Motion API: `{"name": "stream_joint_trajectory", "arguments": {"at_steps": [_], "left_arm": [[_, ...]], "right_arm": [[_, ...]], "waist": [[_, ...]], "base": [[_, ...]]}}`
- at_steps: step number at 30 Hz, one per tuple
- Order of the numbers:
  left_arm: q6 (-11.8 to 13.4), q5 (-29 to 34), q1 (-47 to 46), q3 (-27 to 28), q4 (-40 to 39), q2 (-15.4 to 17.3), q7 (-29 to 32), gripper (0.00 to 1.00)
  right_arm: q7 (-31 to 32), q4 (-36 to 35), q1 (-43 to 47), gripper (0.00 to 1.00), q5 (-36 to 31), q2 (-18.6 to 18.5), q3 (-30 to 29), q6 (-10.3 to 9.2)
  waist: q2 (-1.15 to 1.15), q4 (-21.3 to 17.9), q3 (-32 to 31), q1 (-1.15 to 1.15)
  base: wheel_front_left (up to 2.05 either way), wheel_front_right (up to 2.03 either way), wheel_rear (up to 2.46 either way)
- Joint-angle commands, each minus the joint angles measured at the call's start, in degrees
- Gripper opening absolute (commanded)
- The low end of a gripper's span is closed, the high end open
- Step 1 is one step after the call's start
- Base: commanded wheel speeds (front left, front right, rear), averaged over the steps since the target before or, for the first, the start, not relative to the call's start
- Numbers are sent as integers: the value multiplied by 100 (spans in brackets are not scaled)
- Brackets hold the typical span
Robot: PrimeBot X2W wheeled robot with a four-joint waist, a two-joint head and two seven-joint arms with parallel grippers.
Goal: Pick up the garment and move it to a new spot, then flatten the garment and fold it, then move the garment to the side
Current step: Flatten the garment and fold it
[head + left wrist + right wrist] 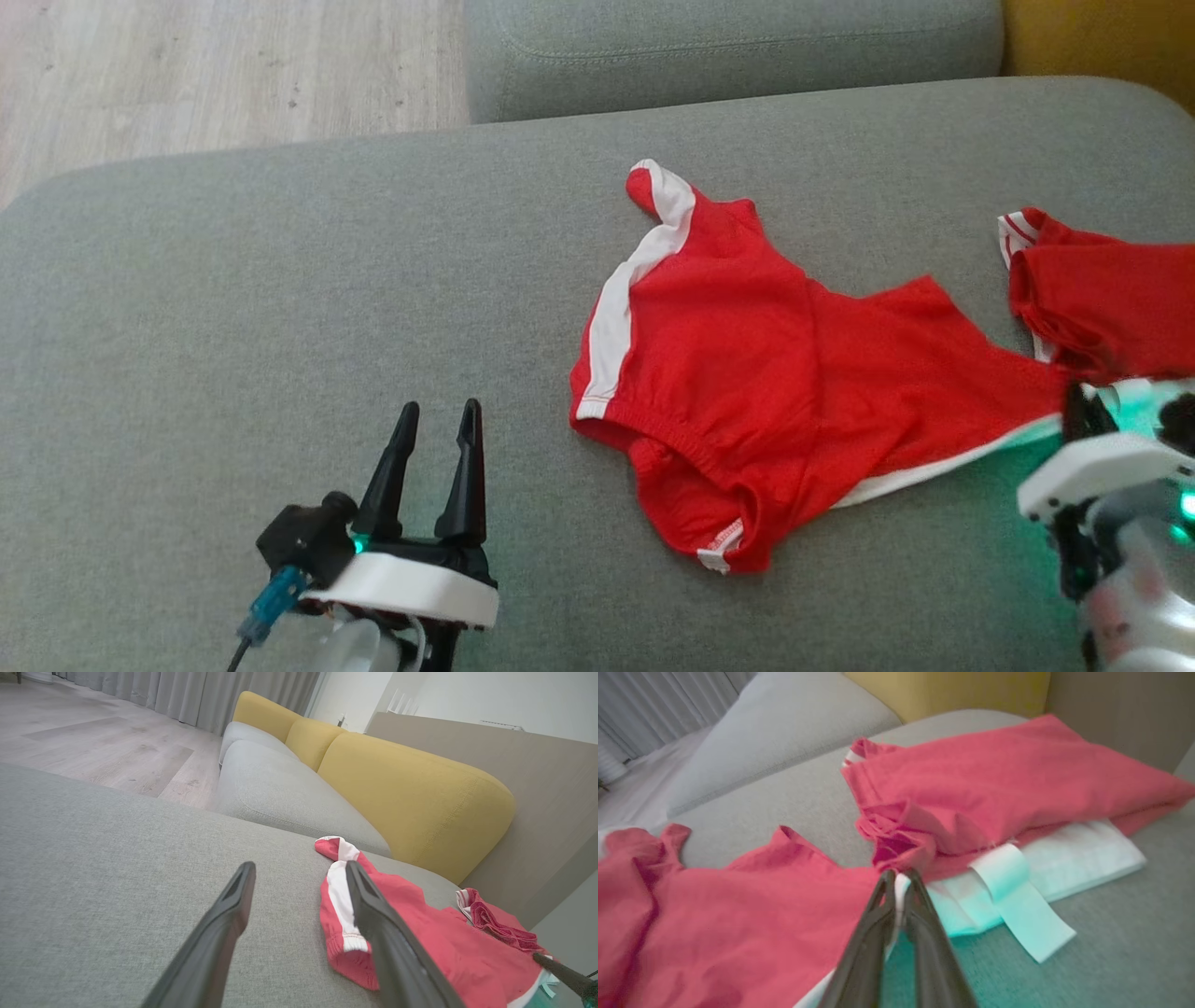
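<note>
- Right gripper [899,876]: fingers almost together, pinching the white-trimmed edge of the red shorts [747,373]; its wrist sits low at the head view's lower right.
- Shorts lie crumpled on the grey sofa cushion [280,327], right of centre, white side stripe facing left.
- Left gripper [440,409]: fingers apart, empty, pointing forward over bare cushion to the left of the shorts.
- Second red garment [1111,299]: folded, near the shorts on their right.
</note>
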Motion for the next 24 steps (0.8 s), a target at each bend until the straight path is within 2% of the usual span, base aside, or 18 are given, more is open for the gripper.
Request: {"name": "stream_joint_trajectory", "arguments": {"at_steps": [1,8,15,20,24], "left_arm": [[7,68,-151,216,-187,9,-55,100],[-16,165,-140,249,-174,9,-55,100],[-39,171,-160,202,-169,9,-55,100],[-33,135,-182,141,-156,9,-55,100],[-34,95,-235,92,-144,9,-55,100]], "right_arm": [[-99,-292,-58,100,-57,58,141,37],[-171,-1961,376,100,-128,421,597,37],[31,-3538,1071,100,-40,558,1236,37],[489,-4142,1143,100,-180,575,1764,37],[1015,-4264,969,100,-317,631,2283,37]], "waist": [[0,-3,-11,0],[0,66,-47,0],[0,282,-35,0],[0,486,15,0],[0,705,83,0]], "base": [[0,0,0],[0,0,0],[0,0,0],[0,0,0],[0,0,0]]}}
